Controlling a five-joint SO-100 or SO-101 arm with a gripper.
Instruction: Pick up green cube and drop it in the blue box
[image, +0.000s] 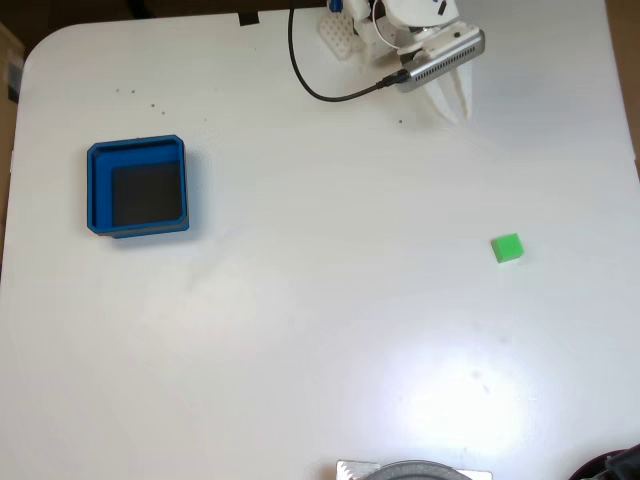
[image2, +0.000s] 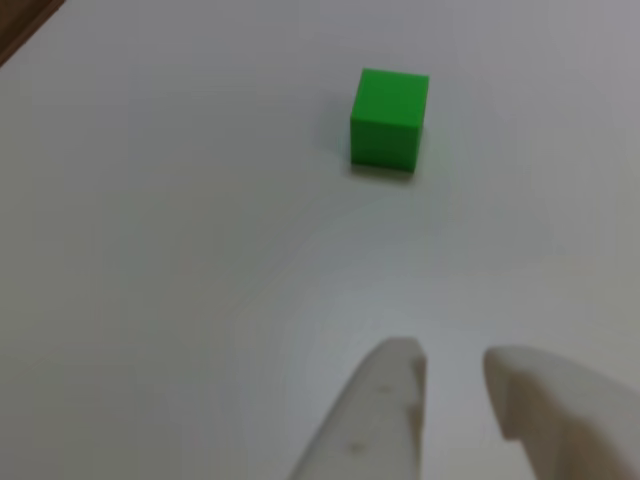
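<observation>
The green cube (image: 507, 248) lies alone on the white table at the right in the fixed view. The blue box (image: 98, 190), with its dark floor bare, sits far off at the left. My gripper (image: 457, 115) hangs near the table's top edge, well above the cube in that view and apart from it. In the other view the cube (image2: 389, 118) rests ahead of the gripper (image2: 452, 358). Its two white fingertips (image2: 400, 365) stand a narrow gap apart with nothing between them.
A black cable (image: 310, 85) loops from the arm's base at the top. A grey round object (image: 410, 470) and a dark thing (image: 612, 466) sit at the bottom edge. The table's edge (image2: 20, 25) shows at the top left of the other view.
</observation>
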